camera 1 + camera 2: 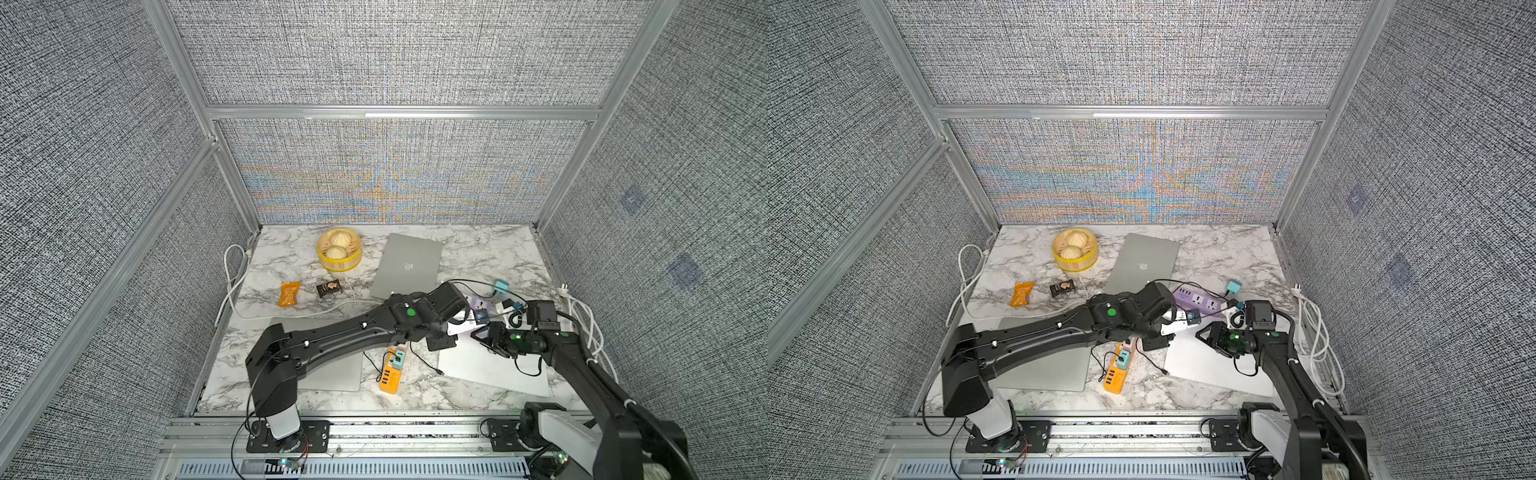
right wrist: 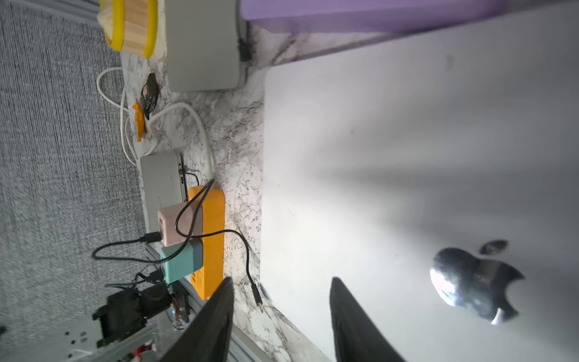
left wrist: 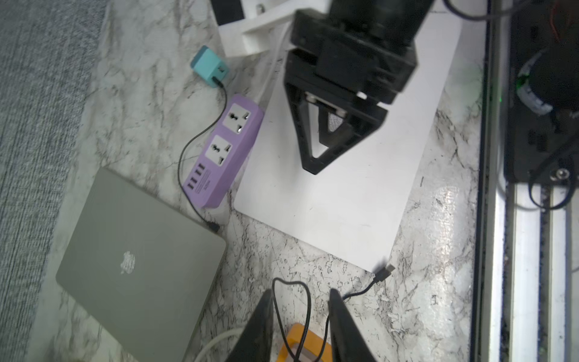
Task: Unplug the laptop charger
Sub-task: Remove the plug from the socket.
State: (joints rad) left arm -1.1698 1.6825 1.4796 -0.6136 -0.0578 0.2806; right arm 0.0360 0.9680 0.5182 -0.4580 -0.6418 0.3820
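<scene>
Black cord [image 2: 248, 260] w/ its plug [image 3: 384, 272] is lying loose on the marble counter [image 3: 282, 260]. The tip is sitting just beside the corner of the white laptop [image 3: 344, 203] nearest the orange strip [image 2: 210, 272] and isn't in any port, so the unplug is looking done, imo. Its long axis is pointing at that corner. The slack is trailing back over the strip; can't tell which adapter it's feeding from. The left pincer [image 3: 300, 293] is hanging over the strip's end, released, w/ a loop of cord passing btwn its fingers, not pinched; the plug is lying just ahead, off to one side. The right pincer [image 2: 282, 279] is gaping too, empty, hovering over the white lid, farther from the cord. If a re-grab is needed, left arm is sitting nearer.
</scene>
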